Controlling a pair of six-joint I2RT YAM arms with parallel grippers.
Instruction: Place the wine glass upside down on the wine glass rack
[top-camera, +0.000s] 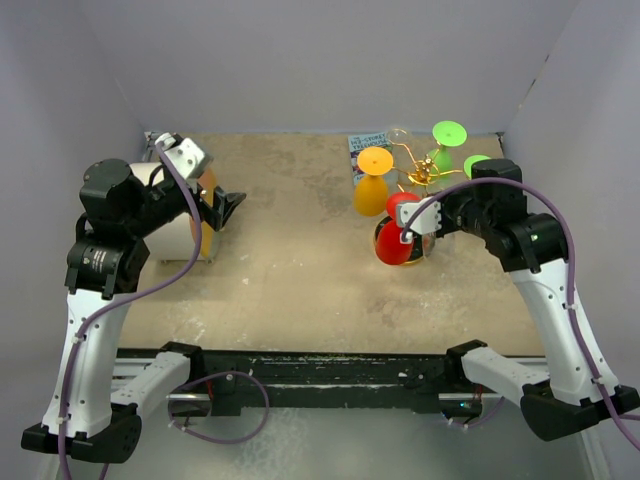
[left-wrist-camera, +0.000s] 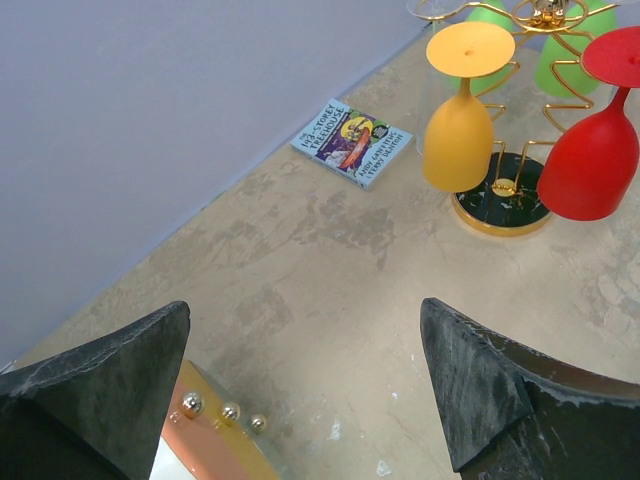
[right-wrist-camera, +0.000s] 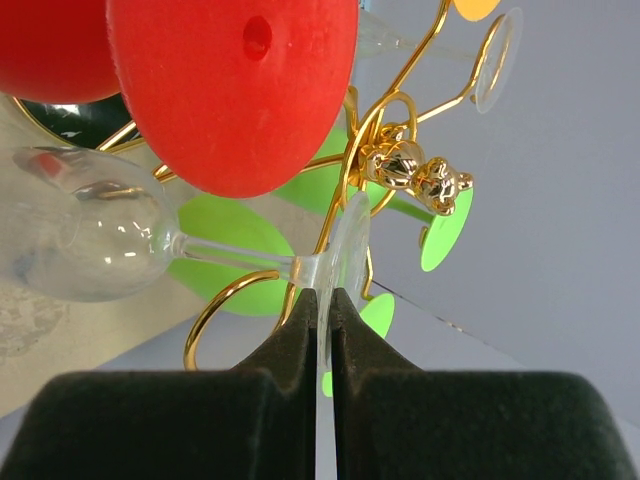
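Seen from the right wrist, the right pincer (right-wrist-camera: 325, 300) is pressed together on the thin edge of the clear wine glass (right-wrist-camera: 95, 240), pinching its foot low in the middle of the frame. The glass stretches off to the left from there, stem first, with the bowl at the left edge. Its stem meets a gold loop of the wine glass rack (right-wrist-camera: 400, 80) just above the fingertips; whether it sits in that loop I cannot tell. A red glass (right-wrist-camera: 230, 90) fills the upper left, its round foot facing the camera. A small gold bear ornament (right-wrist-camera: 415, 172) sits right of centre.

From above, the rack stands at the upper right of the surface (top-camera: 300, 260). An orange glass (top-camera: 372, 185) hangs foot-up on its left side and a green glass (top-camera: 449, 135) shows nearer the top of the frame. The left pincer (top-camera: 225, 208) is at middle left, well apart from the rack, its fingers spread with nothing between them. A book (top-camera: 365, 147) lies flat near the back wall, just left of the rack.
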